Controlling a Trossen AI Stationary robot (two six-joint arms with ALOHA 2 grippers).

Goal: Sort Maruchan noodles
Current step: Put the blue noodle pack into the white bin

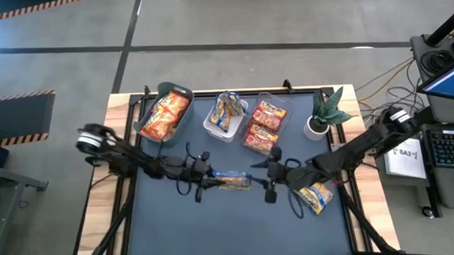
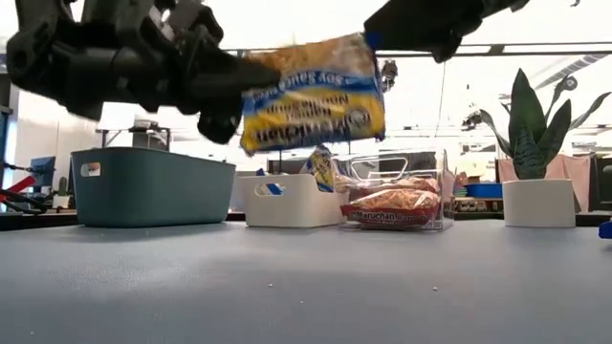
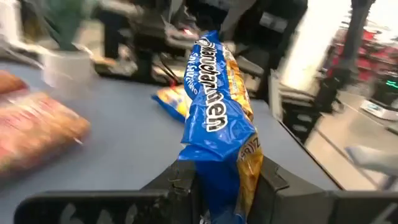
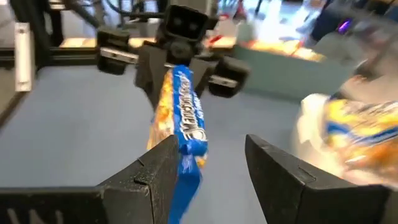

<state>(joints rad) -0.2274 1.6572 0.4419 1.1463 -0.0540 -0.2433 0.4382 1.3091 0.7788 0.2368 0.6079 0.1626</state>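
The left pincer (image 1: 206, 179) is pinching one end of a blue-and-yellow noodle packet (image 1: 232, 179), held edge-up above the table (image 1: 215, 234), in front of the white bin (image 1: 216, 128). The right pincer (image 1: 265, 175) stands spread around the packet's other end, one finger (image 4: 146, 177) against it. Another blue-and-yellow packet (image 1: 316, 196) lies on the table under the right arm.

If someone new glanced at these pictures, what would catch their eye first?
A blue-and-yellow Maruchan packet hangs in mid-air over the table's middle, pinched by the left gripper, while the right gripper stands open around its other end. Behind, three bins hold sorted packets beside a potted plant.
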